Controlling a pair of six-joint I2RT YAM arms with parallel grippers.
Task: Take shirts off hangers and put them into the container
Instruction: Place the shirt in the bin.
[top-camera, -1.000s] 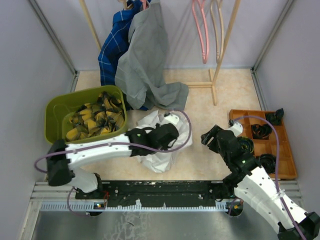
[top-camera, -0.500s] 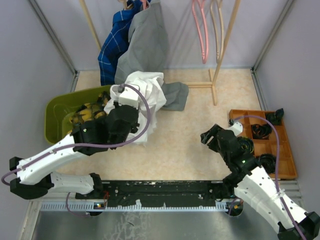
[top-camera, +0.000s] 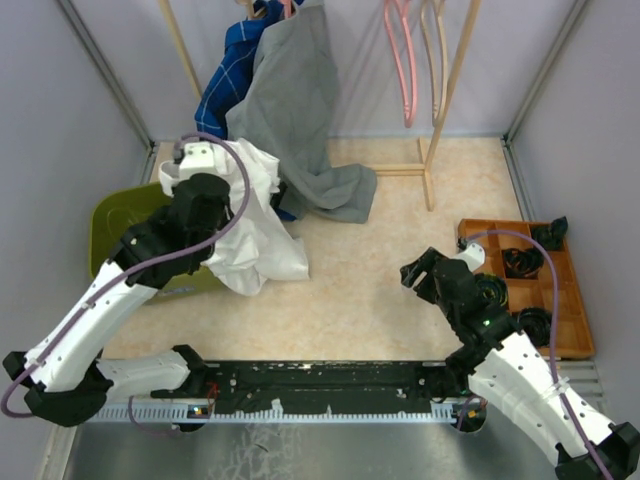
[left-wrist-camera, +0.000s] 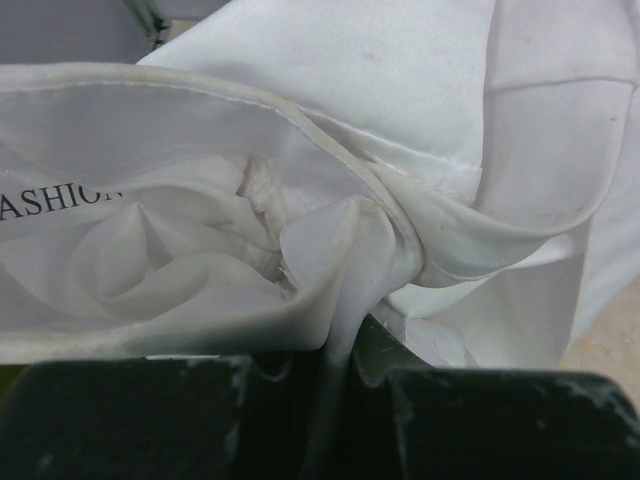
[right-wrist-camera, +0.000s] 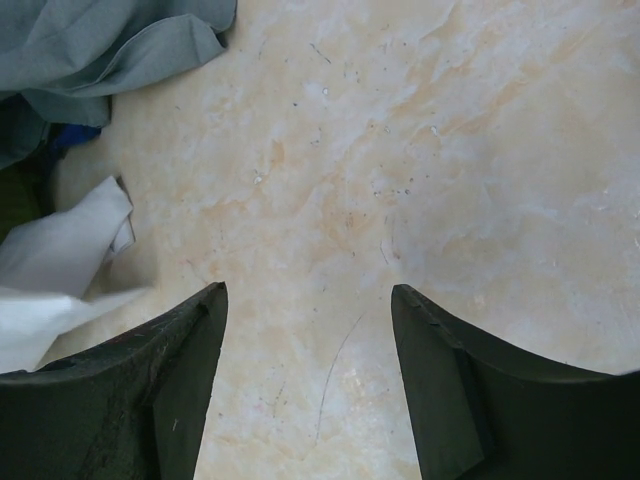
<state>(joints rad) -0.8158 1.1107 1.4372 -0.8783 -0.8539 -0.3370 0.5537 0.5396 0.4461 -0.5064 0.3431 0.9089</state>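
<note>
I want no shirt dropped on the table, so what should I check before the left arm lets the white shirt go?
1. Grip: left hand shut on the white shirt, a fold pinched between its fingers: ok.
2. Shirt over the container: not ok; its lower part hangs to the right of it.
3. Room in the container: cannot tell; the left arm and the shirt cover it.
4. Clear of the grey shirt: cannot tell; they overlap from above.
5. Right hand out of the way: ok; open, empty, over bare table.
</note>
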